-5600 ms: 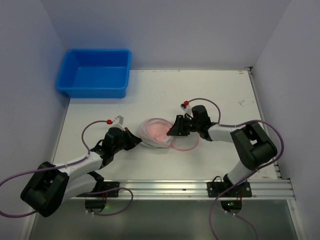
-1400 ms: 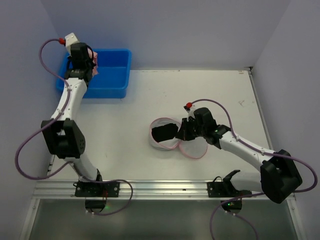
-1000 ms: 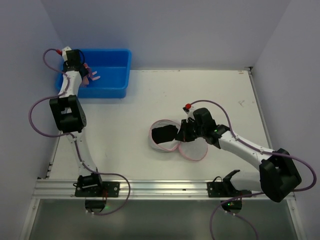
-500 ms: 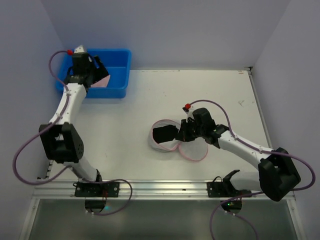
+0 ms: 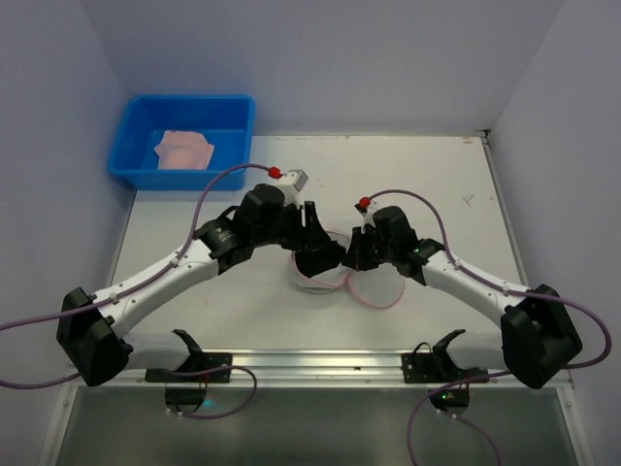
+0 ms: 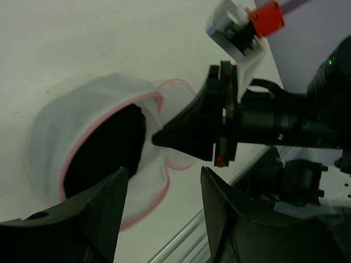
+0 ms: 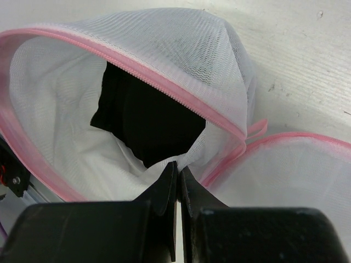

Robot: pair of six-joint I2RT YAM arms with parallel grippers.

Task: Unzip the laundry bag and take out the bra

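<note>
1. Back from the blue tub (image 5: 180,179) comes the left gripper (image 6: 164,183), which was over that tub half a second ago and now hovers just beside the laundry bag (image 6: 71,118). Its fingers (image 6: 101,213) are spread wide with nothing between them.
2. Across the bag's mouth, the right gripper (image 7: 178,171) has its fingers (image 7: 159,193) pressed together on a fold of white mesh at the pink zipper rim. It has kept that pinch through all but the first of the earlier top views.
3. Zip's done: the rim gapes open, with the loose flap lying on the table on the bag's right-arm side.
4. Inside the bag sits a black garment (image 7: 148,123), right at the opening and untouched.
5. Well away from the bag, at the far left corner, a pink garment (image 5: 184,150) lies flat in the tub. By the look of it, that piece has already come out.
6. My read is that unzipping is finished and one piece is delivered. Whether either piece is the bra I can't tell. Left to do is for the spread left fingers to reach in for the black one while the right holds the mouth open.
</note>
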